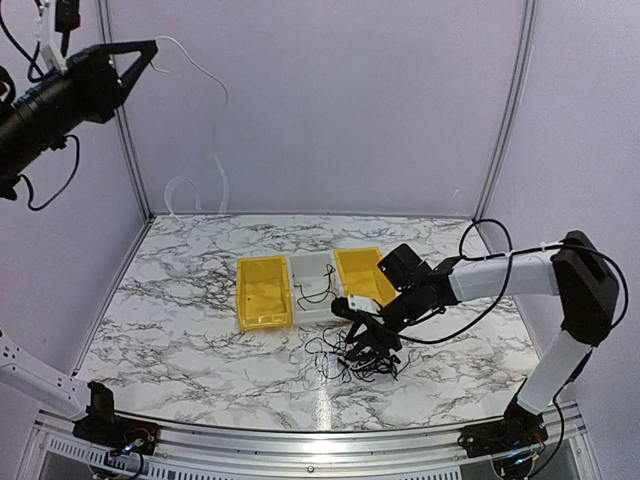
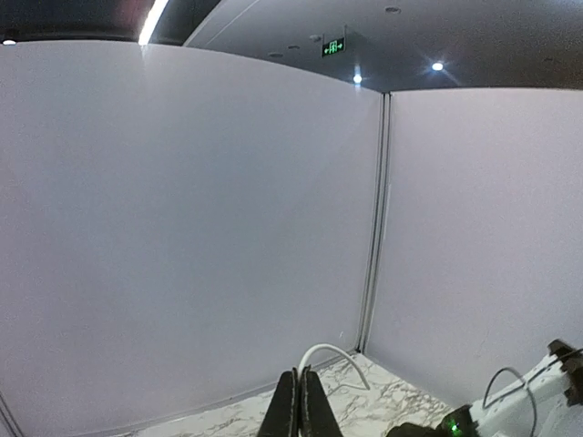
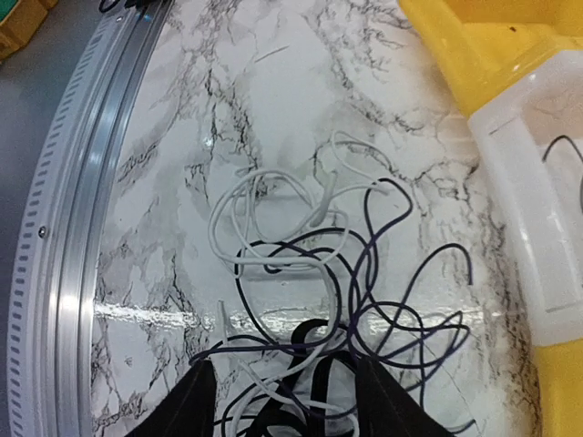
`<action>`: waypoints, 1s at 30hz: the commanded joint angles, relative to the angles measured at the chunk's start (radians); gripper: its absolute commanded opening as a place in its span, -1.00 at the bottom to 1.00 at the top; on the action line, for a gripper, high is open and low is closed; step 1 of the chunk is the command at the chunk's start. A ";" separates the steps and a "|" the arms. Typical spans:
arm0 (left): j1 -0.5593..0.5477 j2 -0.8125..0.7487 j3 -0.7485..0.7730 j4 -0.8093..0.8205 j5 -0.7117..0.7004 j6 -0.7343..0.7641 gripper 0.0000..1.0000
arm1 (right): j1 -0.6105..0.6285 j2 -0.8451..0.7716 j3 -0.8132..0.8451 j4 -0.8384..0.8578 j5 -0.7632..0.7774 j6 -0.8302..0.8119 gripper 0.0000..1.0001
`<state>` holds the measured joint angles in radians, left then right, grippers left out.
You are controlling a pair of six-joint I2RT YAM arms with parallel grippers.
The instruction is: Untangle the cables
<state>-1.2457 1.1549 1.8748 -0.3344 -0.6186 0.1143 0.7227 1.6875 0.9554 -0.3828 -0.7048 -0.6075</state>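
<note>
Between your right jaws, which stood well apart and low over the bench (image 3: pixel 273 82), several strands of the tangled cables (image 3: pixel 364 309) ran at once: black cords (image 3: pixel 401 319) and a white cord (image 3: pixel 214 228) crossing each other, none of them pinched. Had you closed there, you would likely have caught two or three strands together and lifted the knot whole, tightening it rather than freeing one cord. Just beside the tangle sat the white bin (image 3: pixel 537 209) and a yellow bin (image 3: pixel 474 45); a sideways drag could have hooked a loop on a rim and shifted a bin. Over at the upper left, your left jaws were shut tight on another white cable (image 1: pixel 205 75), held high, its slack dropping toward the back wall (image 1: pixel 350 100). You could not tell whether that cable reached the tangle; if it did, any lift risked cinching the knot, and a cord that thin could have slipped out.
</note>
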 commanded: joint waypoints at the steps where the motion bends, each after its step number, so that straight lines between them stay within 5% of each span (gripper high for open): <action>1: -0.004 -0.035 -0.168 0.078 -0.065 0.017 -1.00 | -0.044 -0.177 0.071 -0.085 0.055 -0.039 0.14; 8: 0.016 -0.077 -0.371 0.149 -0.115 -0.025 -1.00 | -0.176 -0.503 -0.016 -0.050 0.130 -0.025 0.38; 14: 0.102 -0.070 -0.470 0.175 -0.009 -0.092 -1.00 | -0.378 -0.682 -0.227 0.157 0.063 0.079 0.56; 30: 0.357 -0.054 -0.781 0.364 0.123 -0.182 -1.00 | -0.471 -0.697 -0.282 0.209 0.195 0.037 0.54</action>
<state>-0.9493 1.0916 1.1343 -0.0792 -0.5373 -0.0368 0.2653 0.9997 0.6758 -0.2020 -0.5350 -0.5552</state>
